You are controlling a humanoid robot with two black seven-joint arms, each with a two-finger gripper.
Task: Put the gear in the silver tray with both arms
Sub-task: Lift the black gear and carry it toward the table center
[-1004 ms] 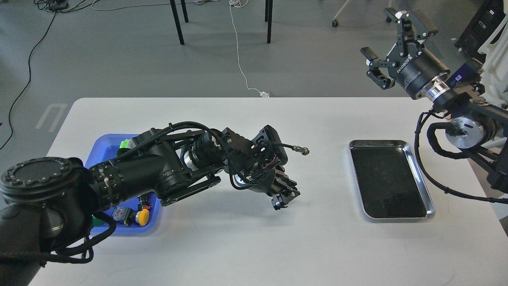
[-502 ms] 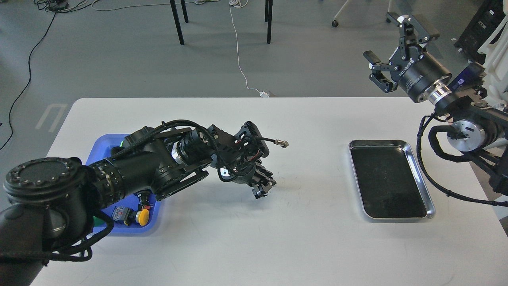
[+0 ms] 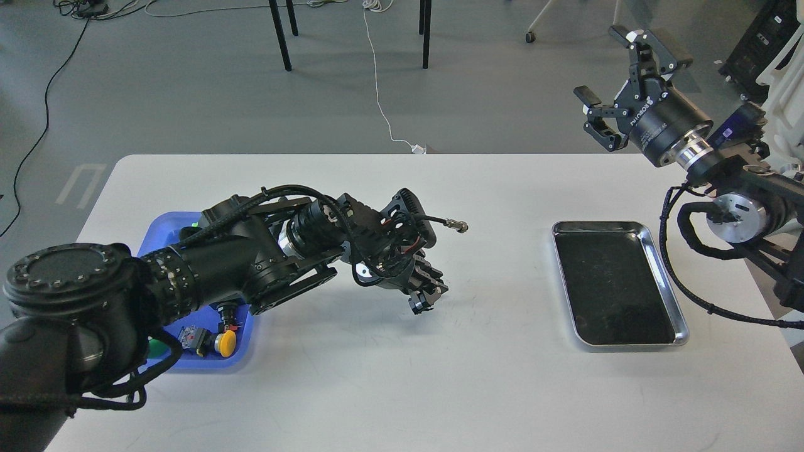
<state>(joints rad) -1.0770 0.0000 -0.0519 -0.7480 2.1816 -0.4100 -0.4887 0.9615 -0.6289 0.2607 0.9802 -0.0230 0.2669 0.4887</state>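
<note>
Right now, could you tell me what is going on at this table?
The left gripper hangs low over the white table, between the blue tray of small parts and the silver tray, which holds nothing. Whether it holds anything, I cannot tell. The right gripper is open, raised beyond the table's far right edge.

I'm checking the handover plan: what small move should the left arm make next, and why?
Probably open the left gripper about where it is. It hangs low over bare table between the blue tray and the silver tray, whose floor looks bare; the right gripper waits open, raised.
</note>
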